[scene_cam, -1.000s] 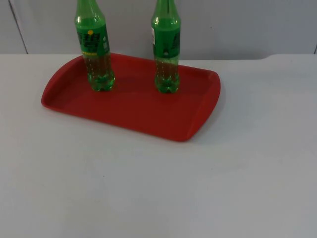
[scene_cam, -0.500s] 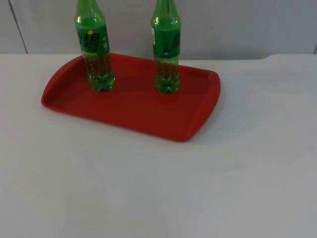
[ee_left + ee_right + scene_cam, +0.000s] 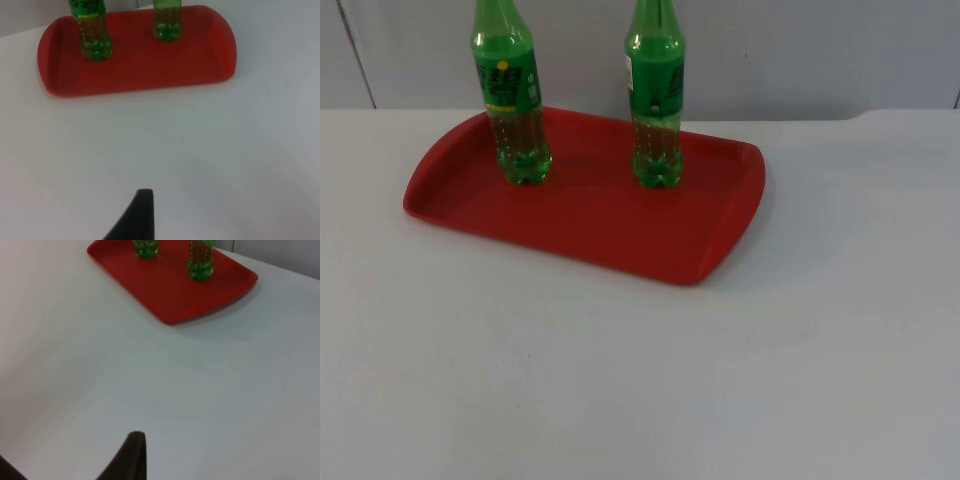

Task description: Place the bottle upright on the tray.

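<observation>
Standing upright on the red tray [image 3: 590, 225], well apart: two green soda bottles [image 3: 513, 110] [image 3: 657, 105]. Both grippers are being held back above the table [image 3: 720, 380]; the right one is open, while the left one's finger state cannot be told.

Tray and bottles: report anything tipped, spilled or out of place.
Nothing stands out. Both green bottles, one toward the left arm's side and one nearer the middle, stand upright on the red tray, which lies flat on the white table. No spill is visible.
</observation>
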